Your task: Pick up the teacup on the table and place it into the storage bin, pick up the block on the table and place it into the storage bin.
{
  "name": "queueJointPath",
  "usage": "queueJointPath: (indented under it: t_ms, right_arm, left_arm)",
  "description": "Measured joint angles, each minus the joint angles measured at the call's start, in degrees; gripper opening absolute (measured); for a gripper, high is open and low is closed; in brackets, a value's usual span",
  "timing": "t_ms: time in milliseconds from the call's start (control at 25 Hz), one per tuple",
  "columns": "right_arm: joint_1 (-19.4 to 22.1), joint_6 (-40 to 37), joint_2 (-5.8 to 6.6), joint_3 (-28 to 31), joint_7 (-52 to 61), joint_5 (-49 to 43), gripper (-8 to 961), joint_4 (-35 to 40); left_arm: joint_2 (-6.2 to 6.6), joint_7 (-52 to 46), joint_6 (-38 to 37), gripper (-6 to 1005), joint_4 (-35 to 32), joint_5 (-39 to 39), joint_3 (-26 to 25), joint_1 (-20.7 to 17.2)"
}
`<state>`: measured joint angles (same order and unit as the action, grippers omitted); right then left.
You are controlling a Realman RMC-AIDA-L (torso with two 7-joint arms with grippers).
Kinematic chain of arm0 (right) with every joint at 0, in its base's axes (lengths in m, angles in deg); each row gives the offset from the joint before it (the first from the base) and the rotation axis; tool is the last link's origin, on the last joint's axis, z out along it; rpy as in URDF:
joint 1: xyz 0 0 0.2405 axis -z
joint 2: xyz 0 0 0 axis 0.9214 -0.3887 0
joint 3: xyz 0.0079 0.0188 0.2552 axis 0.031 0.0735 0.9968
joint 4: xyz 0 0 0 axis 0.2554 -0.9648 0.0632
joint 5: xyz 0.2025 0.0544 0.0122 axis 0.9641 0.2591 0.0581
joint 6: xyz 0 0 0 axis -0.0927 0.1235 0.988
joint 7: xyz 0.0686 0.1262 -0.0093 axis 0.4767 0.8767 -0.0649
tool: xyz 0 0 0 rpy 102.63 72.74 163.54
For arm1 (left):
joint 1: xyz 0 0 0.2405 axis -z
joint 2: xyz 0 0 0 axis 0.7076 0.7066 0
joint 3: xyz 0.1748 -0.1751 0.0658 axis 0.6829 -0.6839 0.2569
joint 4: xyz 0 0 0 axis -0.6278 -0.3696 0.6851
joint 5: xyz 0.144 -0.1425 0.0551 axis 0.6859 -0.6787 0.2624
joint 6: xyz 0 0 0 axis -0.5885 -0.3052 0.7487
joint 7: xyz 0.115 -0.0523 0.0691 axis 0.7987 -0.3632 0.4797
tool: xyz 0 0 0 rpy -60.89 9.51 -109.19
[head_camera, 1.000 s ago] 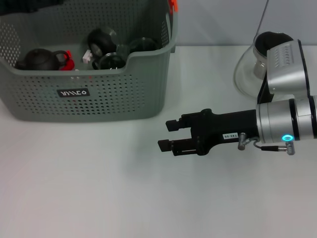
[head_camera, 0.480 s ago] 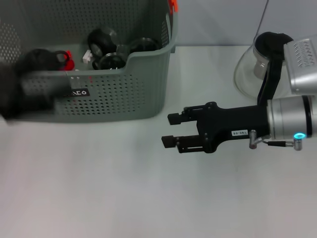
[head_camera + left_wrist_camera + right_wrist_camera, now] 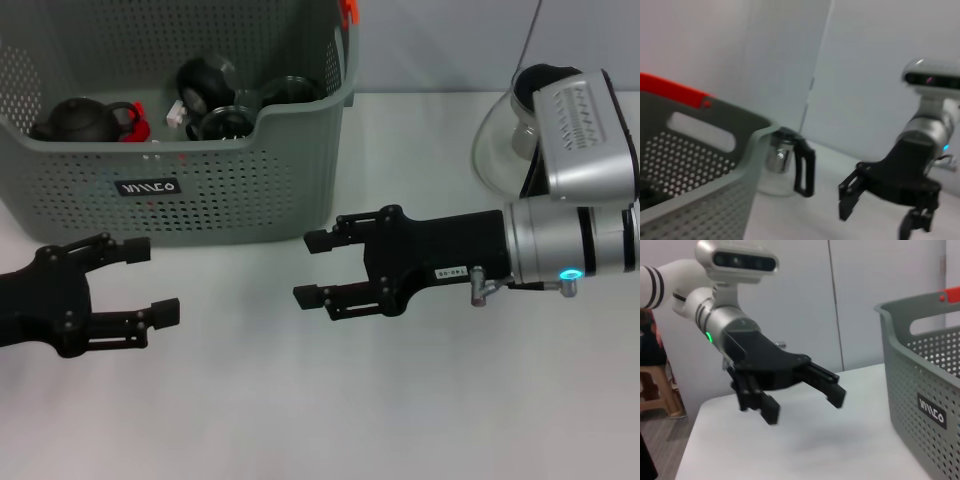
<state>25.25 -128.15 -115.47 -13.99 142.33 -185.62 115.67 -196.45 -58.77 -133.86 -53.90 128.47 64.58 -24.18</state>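
Observation:
The storage bin (image 3: 200, 190), grey-green with perforated sides and a black label, stands at the back left. It holds a dark teapot (image 3: 78, 120), several dark cups (image 3: 205, 85) and a small red piece (image 3: 138, 128). I see no teacup or block on the table top. My left gripper (image 3: 150, 281) is open and empty, low in front of the bin's left part. My right gripper (image 3: 311, 268) is open and empty, just right of the bin's front corner. The right wrist view shows the left gripper (image 3: 804, 406) and the bin (image 3: 920, 370).
A glass pitcher (image 3: 510, 130) with a dark lid stands at the back right, behind my right arm. It also shows in the left wrist view (image 3: 785, 160), beside the bin's rim (image 3: 715, 135) and the right gripper (image 3: 875, 220). White table (image 3: 300, 400) lies in front.
My left arm has come in from the left, passed in front of the bin and now sits lower left. My right gripper has shifted a little to the left.

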Motion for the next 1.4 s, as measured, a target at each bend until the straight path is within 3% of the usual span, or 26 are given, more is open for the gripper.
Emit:
queueJointPath:
  t_ms: [200,440,840,1400]
  right_arm:
    - [-0.8,-1.0,-0.02,0.1,0.0,0.2,735,0.3]
    - [-0.9,-0.9,0.0,0.4,0.0,0.3,940,1.3]
    - [-0.5,-1.2,0.35,-0.4,-0.1,-1.9,945,3.8]
    - [-0.4,-1.1,0.46,-0.3,0.2,-3.1,944,4.5]
  left_arm:
    - [0.18,0.9,1.7,956,-0.1,0.3,0.1,0.6]
    - [0.21,1.9,3.6,954,-0.2,0.5,0.5,0.8]
    - [0.62,2.0,3.3,950,-0.5,6.2,1.1,2.2]
    - [0.77,2.0,4.1,950,0.0,6.5,1.6,3.2]
